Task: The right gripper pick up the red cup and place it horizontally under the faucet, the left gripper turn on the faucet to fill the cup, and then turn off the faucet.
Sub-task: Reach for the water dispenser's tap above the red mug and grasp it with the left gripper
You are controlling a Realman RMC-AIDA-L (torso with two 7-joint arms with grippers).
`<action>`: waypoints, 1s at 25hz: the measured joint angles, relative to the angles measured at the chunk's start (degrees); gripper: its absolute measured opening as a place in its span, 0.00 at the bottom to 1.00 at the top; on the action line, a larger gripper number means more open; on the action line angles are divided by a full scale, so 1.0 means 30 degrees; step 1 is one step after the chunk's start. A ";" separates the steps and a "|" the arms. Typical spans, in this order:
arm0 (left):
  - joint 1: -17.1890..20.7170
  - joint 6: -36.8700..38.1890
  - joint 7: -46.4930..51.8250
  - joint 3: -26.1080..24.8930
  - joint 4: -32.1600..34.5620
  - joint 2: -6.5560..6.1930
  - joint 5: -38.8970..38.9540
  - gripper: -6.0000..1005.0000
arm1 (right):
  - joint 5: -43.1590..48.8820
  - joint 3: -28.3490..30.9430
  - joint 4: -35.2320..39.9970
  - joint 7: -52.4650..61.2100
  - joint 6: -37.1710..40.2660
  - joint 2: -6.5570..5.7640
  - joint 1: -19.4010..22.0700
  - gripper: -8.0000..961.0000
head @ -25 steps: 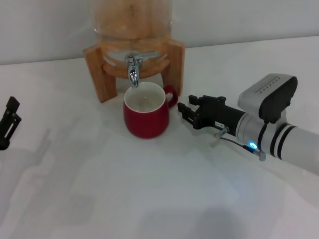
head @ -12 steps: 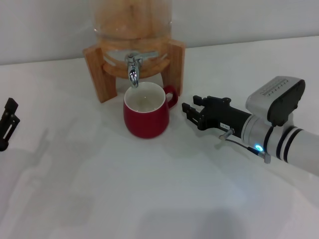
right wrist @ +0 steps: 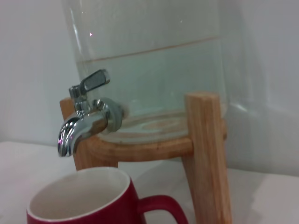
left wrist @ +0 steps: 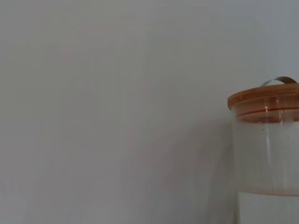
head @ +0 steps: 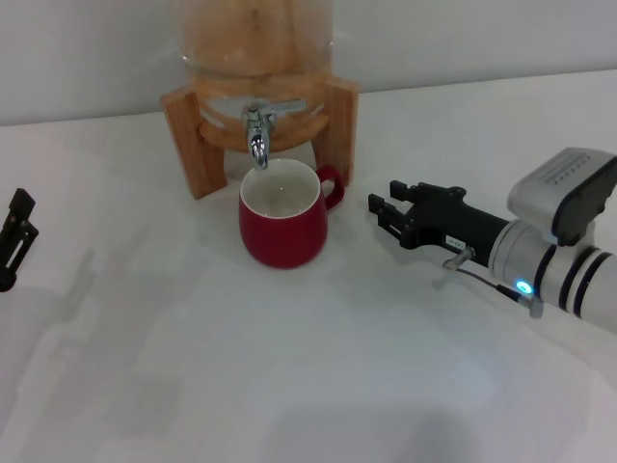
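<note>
The red cup (head: 284,236) stands upright on the white table, right under the chrome faucet (head: 256,135) of the wooden-framed dispenser; its handle points right. My right gripper (head: 384,210) is open and empty, a short way right of the cup's handle and apart from it. The right wrist view shows the faucet (right wrist: 81,123) with its lever up, and the cup's rim (right wrist: 88,200) below it. My left gripper (head: 14,241) sits at the far left edge of the table, far from the faucet.
The dispenser's wooden stand (head: 188,145) and glass jar stand at the back of the table. The left wrist view shows the jar's wooden lid (left wrist: 264,100) against a plain wall. The white table (head: 289,386) spreads in front.
My right gripper has drawn back to the right, away from the cup. The cup stays under the faucet. The left gripper has hardly moved.
</note>
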State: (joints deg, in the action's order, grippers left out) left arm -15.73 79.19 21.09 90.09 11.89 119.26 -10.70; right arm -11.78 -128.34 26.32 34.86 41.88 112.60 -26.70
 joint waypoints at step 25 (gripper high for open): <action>-0.0152 -0.0712 -0.0195 -0.0355 0.0094 0.0002 0.0449 0.77 | 0.0476 0.5150 -0.2987 -0.1294 0.9248 -0.0202 0.3189 0.41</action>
State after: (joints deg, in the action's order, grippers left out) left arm -16.18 77.06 20.51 89.02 12.17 119.27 -9.35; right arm -10.35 -112.89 17.36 30.98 69.63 111.99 -17.14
